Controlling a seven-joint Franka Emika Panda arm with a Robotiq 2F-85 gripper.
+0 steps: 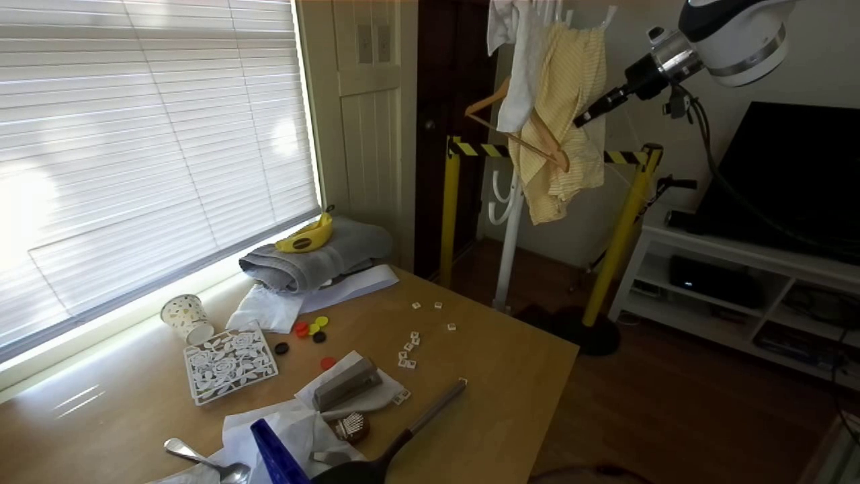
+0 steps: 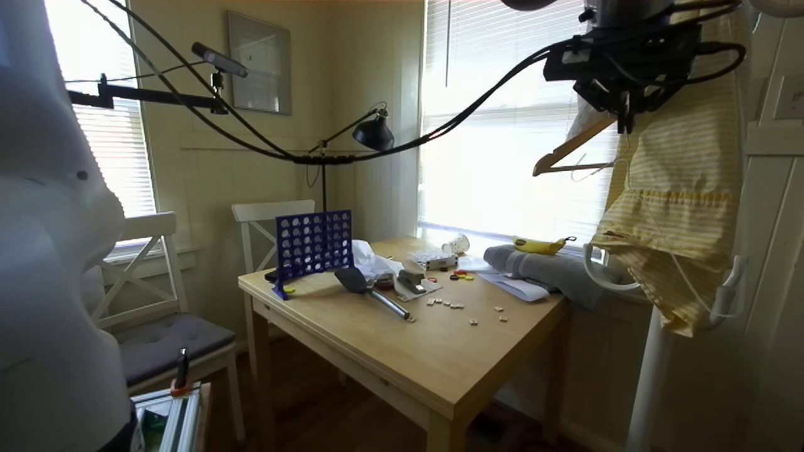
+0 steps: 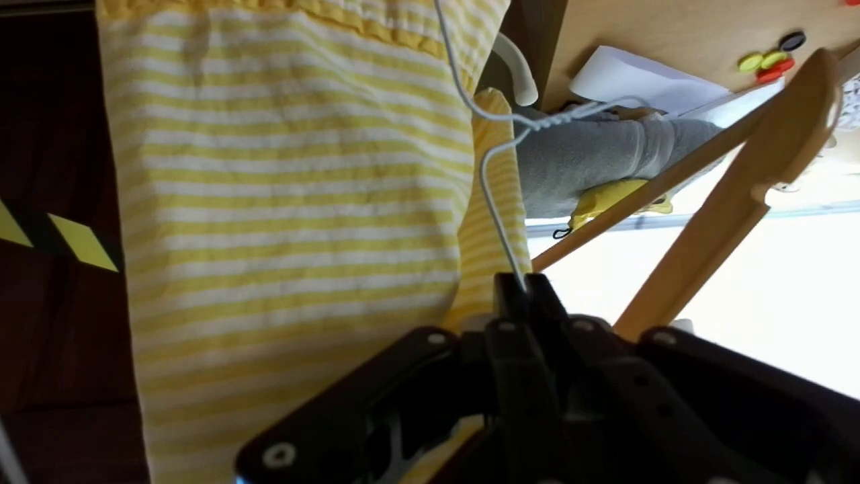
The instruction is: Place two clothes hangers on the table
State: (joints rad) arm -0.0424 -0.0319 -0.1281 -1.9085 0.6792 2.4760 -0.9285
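Note:
A thin wire clothes hanger (image 3: 502,222) shows in the wrist view, with its twisted neck and hook pointing towards the table. My gripper (image 3: 527,289) is shut on its wire. In both exterior views the gripper (image 1: 582,121) (image 2: 625,122) is high beside the pale yellow striped garment, beyond the table's edge. The hanger's thin wire shows faintly below the fingers in an exterior view (image 2: 592,167) and in front of the garment. I cannot make out a second wire hanger. The wooden table (image 1: 504,410) (image 2: 433,358) stands lower and carries no wire hanger that I can see.
The yellow garment (image 1: 571,81) (image 2: 684,163) and a wooden hanger (image 1: 551,138) (image 3: 719,222) hang on a white coat stand (image 1: 508,249) by the gripper. The table holds a grey towel (image 1: 363,238), small tiles, a spatula (image 1: 437,407) and a blue game grid (image 2: 314,242).

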